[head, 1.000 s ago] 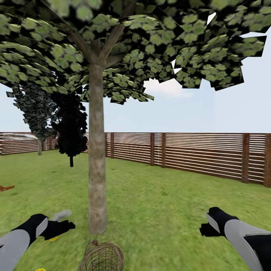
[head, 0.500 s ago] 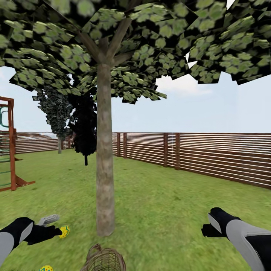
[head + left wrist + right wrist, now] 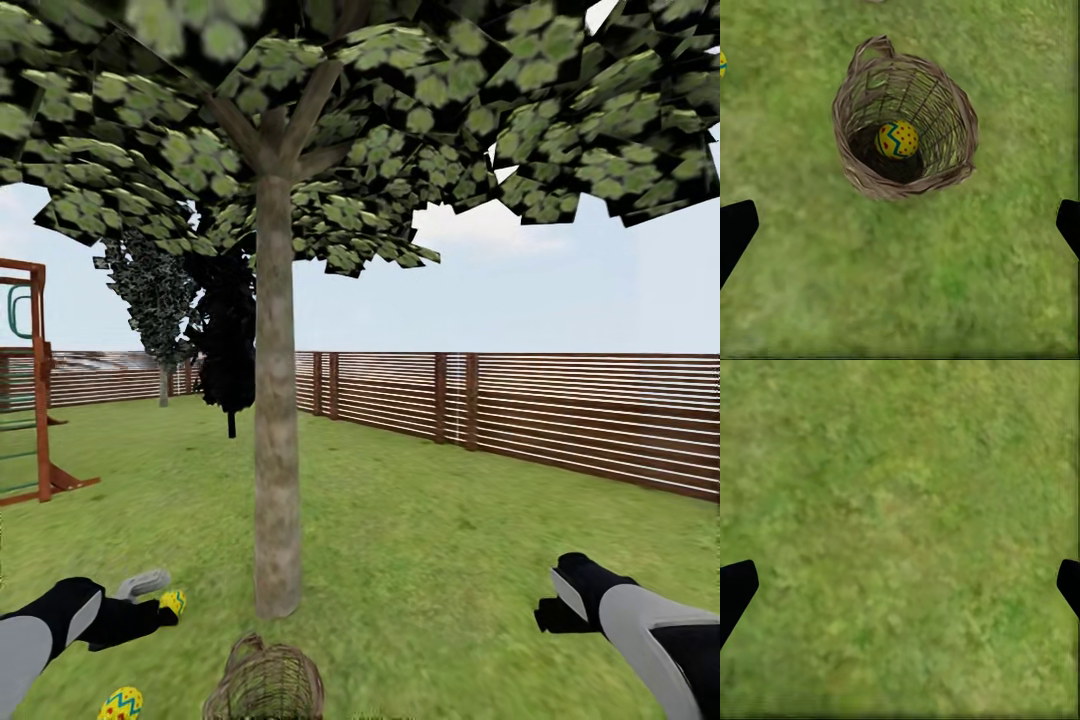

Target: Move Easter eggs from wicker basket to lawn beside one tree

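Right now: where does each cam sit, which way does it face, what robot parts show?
Head: on the head, facing forward over the lawn to the tree and fence; both arms low, left gripper, right gripper.
Left wrist: above the wicker basket, looking straight down at one egg inside; dark fingertips at the edges.
Right wrist: looking down at bare grass; fingertips at the edges.
Shared: head and left wrist both see the basket.

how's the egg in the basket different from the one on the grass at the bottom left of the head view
The egg in the basket lies at the bottom of the wicker basket, ringed by its woven wall; the egg on the grass lies in the open on the lawn, left of the basket. So the first is already collected and the second is not. Both are yellow with red dots and a blue-teal zigzag band.
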